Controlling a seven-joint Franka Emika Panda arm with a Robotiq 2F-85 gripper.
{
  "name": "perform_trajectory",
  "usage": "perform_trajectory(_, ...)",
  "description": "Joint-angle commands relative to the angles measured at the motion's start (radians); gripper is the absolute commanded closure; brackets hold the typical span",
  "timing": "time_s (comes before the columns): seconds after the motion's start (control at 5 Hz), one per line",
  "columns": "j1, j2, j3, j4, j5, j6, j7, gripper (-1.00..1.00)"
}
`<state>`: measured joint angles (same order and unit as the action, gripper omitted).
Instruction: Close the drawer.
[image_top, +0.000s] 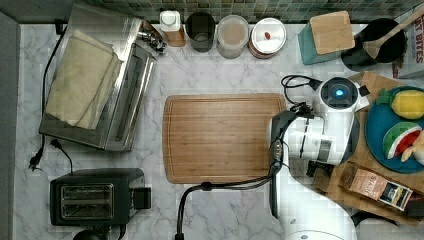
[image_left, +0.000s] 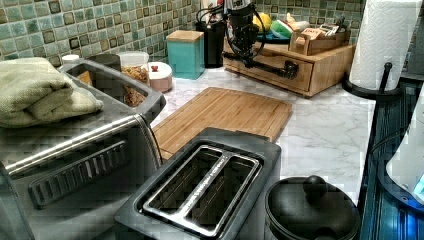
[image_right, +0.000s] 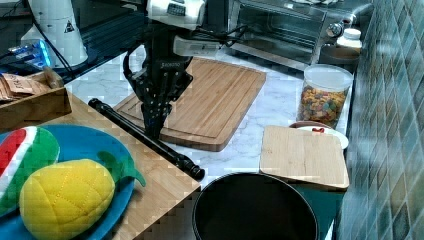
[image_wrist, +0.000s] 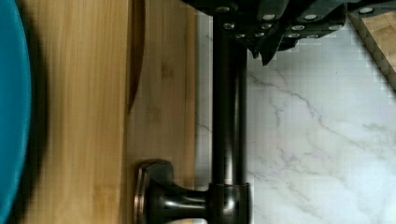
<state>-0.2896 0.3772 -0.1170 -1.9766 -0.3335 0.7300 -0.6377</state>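
The drawer's light-wood front (image_left: 270, 69) sits in the wooden stand under the slab with the blue plate; its inside is hidden. In the wrist view the front (image_wrist: 161, 93) shows as a narrow strip just past the slab's edge. A black bar handle (image_right: 125, 124) runs along the front, seen too in the left view (image_left: 272, 70) and the wrist view (image_wrist: 229, 121). My gripper (image_right: 152, 129) points down with its fingers shut together, tips against the bar on the counter side (image_wrist: 264, 51). In the left view the gripper (image_left: 247, 47) hangs near the handle's middle.
A grooved cutting board (image_top: 220, 137) lies on the marble counter beside the stand. A toaster oven (image_top: 100, 80), a toaster (image_top: 95, 197), jars (image_top: 232, 35) and a teal box (image_top: 325, 37) line the edges. A paper towel roll (image_left: 382, 45) stands near the stand.
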Motion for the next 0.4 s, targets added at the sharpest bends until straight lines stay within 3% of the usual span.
perform_trajectory(0.2,-0.088,-0.022,-0.105,0.111,-0.079,0.01,-0.064,1.0)
perform_trajectory(0.4,-0.09,-0.022,-0.103,0.111,-0.08,0.01,-0.063,1.0)
